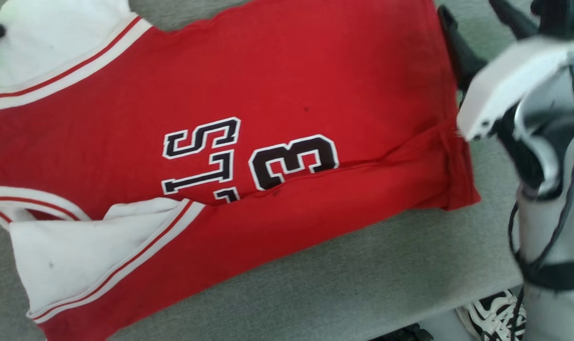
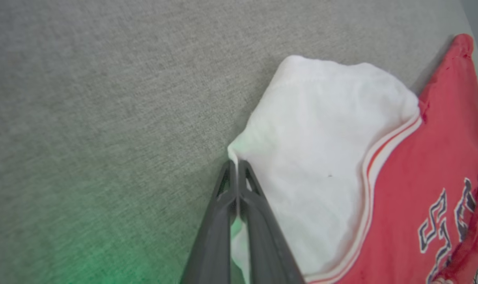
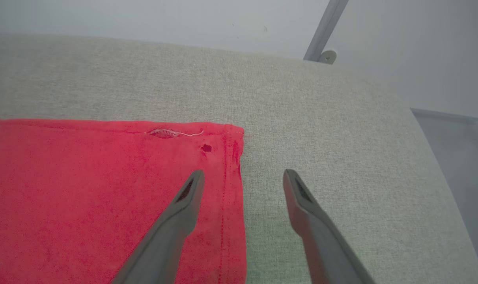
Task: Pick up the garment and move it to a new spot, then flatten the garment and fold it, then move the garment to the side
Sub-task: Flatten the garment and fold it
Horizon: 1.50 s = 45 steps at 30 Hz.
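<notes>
Pinching the far white sleeve (image 2: 322, 157) at its edge, your left gripper (image 2: 236, 163) is pressed together. The garment (image 1: 287, 94) lies on the grey cushion (image 1: 363, 284), long axis left-right, neckline left, hem (image 3: 233, 205) right. A near fold hides part of its lettering. Your right gripper (image 3: 243, 173) straddles the hem, fingers spread.

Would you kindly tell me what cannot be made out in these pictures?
Head view: the lettering on the shirt is partly covered by a folded-over flap, so it cannot be read whole.
Head view: the right arm is blurred; the shoe is cut off by the bottom edge.
Left wrist view: the left gripper, shut, hides how much sleeve it pinches.
</notes>
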### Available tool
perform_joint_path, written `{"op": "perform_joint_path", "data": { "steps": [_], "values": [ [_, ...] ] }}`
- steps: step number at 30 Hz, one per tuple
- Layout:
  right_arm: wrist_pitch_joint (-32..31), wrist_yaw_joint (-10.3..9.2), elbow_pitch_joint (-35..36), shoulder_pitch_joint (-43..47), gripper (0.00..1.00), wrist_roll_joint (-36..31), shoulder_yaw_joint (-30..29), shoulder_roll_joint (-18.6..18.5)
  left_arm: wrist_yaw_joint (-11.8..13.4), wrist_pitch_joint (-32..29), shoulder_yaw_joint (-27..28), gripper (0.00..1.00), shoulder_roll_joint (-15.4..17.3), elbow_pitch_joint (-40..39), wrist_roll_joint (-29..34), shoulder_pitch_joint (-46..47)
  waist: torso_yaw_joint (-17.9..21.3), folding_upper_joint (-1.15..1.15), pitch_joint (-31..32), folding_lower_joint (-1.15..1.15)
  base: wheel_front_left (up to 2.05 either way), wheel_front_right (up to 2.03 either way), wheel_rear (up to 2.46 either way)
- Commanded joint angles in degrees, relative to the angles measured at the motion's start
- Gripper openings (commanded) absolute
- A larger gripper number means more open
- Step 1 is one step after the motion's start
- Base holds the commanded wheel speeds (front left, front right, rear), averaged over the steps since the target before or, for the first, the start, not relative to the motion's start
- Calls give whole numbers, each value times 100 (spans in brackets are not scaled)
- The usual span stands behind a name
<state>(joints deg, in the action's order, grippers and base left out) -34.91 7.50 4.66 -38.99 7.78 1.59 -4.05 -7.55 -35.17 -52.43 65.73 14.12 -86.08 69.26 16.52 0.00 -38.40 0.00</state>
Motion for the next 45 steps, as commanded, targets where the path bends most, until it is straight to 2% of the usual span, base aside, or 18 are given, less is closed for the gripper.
{"op": "perform_joint_path", "data": {
  "steps": [1, 4, 9, 19, 20, 21, 28, 34, 40, 45],
  "values": [
    [-217, -2, -57, -220, 100, 58, 4, -40, 14, -37, -140, 0, -87, -57, 30, -46, -87, 0, -60, 0, 0, 0, 0],
    [-820, -4, -264, -661, 100, 44, -101, -130, 14, 0, -150, 0, -82, -184, 60, 52, -178, 0, -155, 0, 0, 0, 0],
    [-1562, -4, -612, -1258, 100, 30, -333, -42, 14, 25, -178, 0, -55, -449, 91, 221, -297, 0, -371, 0, 0, 0, 0],
    [-1937, -2, -1347, -1667, 100, 153, -395, 88, 15, 163, -325, 0, -74, -657, 51, 331, -432, 0, -505, 0, 0, 0, 0],
    [-1926, -2, -1401, -1689, 45, 160, -415, 95, 15, 178, -345, 0, -79, -679, 49, 335, -443, 0, -506, 0, 0, 0, 0],
    [-1920, -2, -1439, -1702, 0, 162, -399, 99, 15, 227, -356, 0, -85, -700, 39, 333, -458, 0, -500, 0, 0, 0, 0],
    [-1292, -5, -1307, -1577, 0, 210, -591, 49, 14, 775, -222, 0, -314, -703, -280, 201, -645, 0, -12, 0, 0, 0, 0],
    [-1154, -5, -976, -966, 0, 572, -521, -389, 14, 1455, -97, 0, -430, -1249, -544, -306, -948, 0, 645, 0, 0, 0, 0],
    [-1239, -4, -211, 98, 0, 1051, -469, -901, 14, 2258, -65, 0, -277, -2218, -539, -1142, -1241, 0, 1140, 0, 0, 0, 0],
    [-1310, -3, 457, 1162, 0, 1409, -551, -1203, 14, 3100, -171, 0, -1, -2908, -420, -2036, -1391, 0, 1417, 0, 0, 0, 0]
  ]
}}
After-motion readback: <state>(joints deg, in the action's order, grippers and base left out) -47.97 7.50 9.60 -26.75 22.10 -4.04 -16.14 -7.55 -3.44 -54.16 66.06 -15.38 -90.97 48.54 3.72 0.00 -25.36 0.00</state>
